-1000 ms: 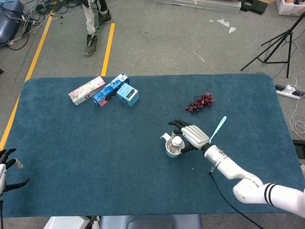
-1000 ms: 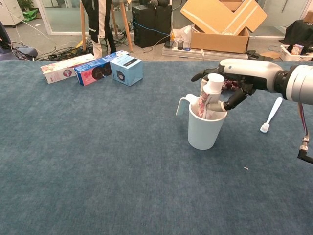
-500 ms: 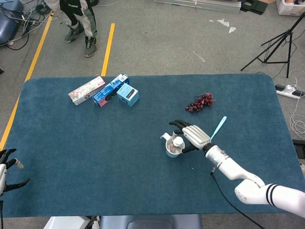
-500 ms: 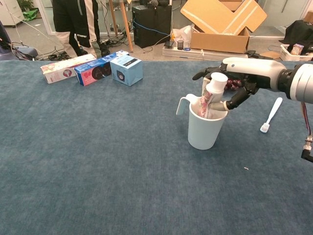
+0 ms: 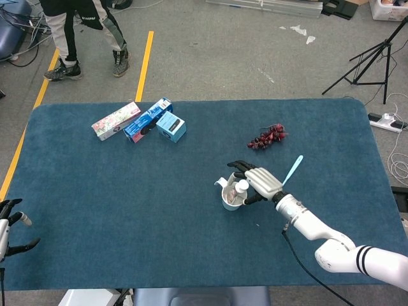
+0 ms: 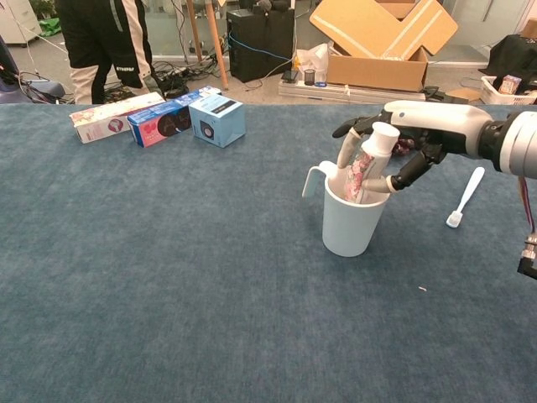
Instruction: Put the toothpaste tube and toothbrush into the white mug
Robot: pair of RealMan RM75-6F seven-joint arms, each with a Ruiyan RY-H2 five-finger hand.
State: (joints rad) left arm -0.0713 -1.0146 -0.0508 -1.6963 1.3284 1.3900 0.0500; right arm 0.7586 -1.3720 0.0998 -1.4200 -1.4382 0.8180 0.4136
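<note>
The right hand (image 6: 419, 134) hangs over the white mug (image 6: 352, 220) near the middle of the blue worktop (image 6: 168, 277), its fingers (image 6: 401, 178) opening around the toothpaste tube (image 6: 367, 166) and letting it go. The tube stands cap-up with its lower end inside the mug, leaning toward the hand, its white cap above the rim. In the head view the same hand (image 5: 261, 182) covers the mug's right side, the mug (image 5: 228, 199) showing its handle to the left and the tube's cap (image 5: 243, 185) poking out. The toothbrush (image 6: 466, 196) lies flat on the worktop to the right of the mug, apart from it and from the hand; from above it (image 5: 291, 171) is a pale blue stick just beyond the wrist. The left hand (image 5: 7, 224) sits at the worktop's left edge, fingers apart and holding nothing. Three boxes (image 6: 159, 117) lie in a row at the far left, and a bunch of dark grapes (image 5: 267, 136) lies beyond the mug
</note>
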